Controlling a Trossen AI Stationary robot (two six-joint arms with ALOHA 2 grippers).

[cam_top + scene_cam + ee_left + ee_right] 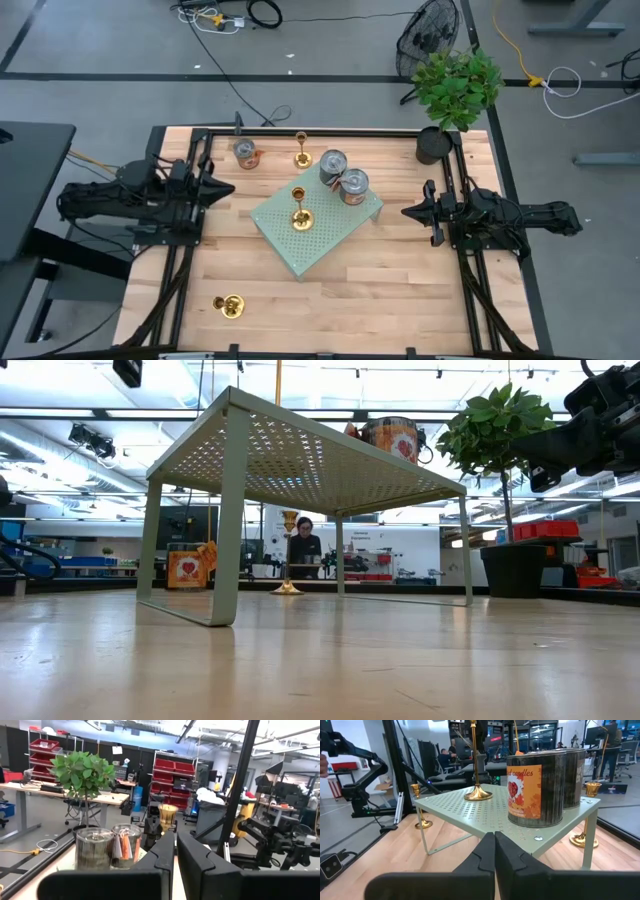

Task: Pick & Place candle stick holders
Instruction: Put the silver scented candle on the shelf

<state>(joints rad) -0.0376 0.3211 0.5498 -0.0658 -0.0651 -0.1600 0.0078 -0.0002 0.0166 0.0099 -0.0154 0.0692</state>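
nearest the front edge of our pale wooden table (400,290) stands one shiny brass candle stick holder (230,306), upright on its base. farther back a pale green perforated metal riser (340,235) carries a second, upright (298,209), beside two silver tin cans (343,177). behind it stands the third (300,151). our left gripper (222,188) and right gripper (410,211) wait closed, empty, at the sides.
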